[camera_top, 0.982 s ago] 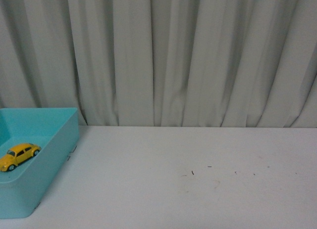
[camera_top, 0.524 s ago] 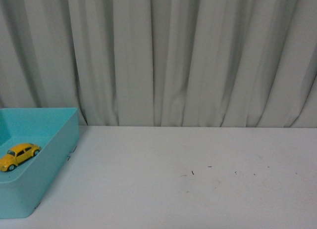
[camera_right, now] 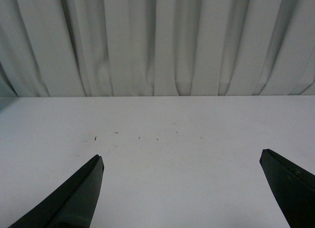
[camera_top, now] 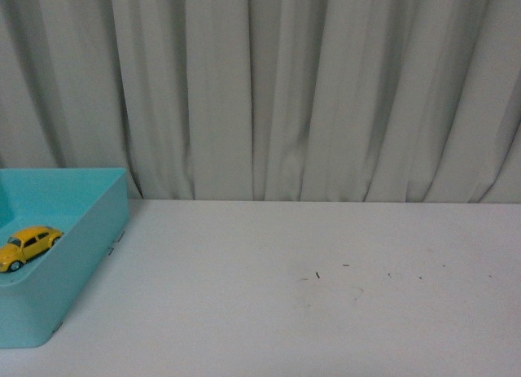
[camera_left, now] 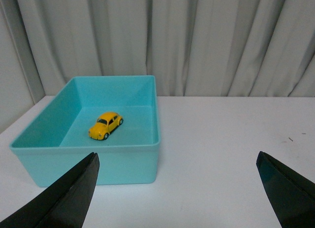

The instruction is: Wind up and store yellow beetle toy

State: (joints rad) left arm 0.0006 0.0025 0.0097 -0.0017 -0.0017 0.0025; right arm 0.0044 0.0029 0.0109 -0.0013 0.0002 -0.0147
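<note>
The yellow beetle toy [camera_top: 28,246] sits on its wheels inside the turquoise bin [camera_top: 89,238] at the left edge of the white table. In the left wrist view the toy [camera_left: 106,125] rests on the floor of the bin [camera_left: 123,159]. My left gripper [camera_left: 177,164] is open and empty, held back from the bin's near wall, with the toy well beyond it. My right gripper [camera_right: 179,164] is open and empty over bare white table. Neither arm shows in the front view.
A grey pleated curtain [camera_top: 309,92] hangs along the table's far edge. Small dark specks [camera_top: 317,274] mark the table top right of centre; they also show in the right wrist view [camera_right: 95,137].
The front view has shifted slightly: bin, toy and table edge sit a little higher in the picture than before. The toy keeps its place in the bin.
</note>
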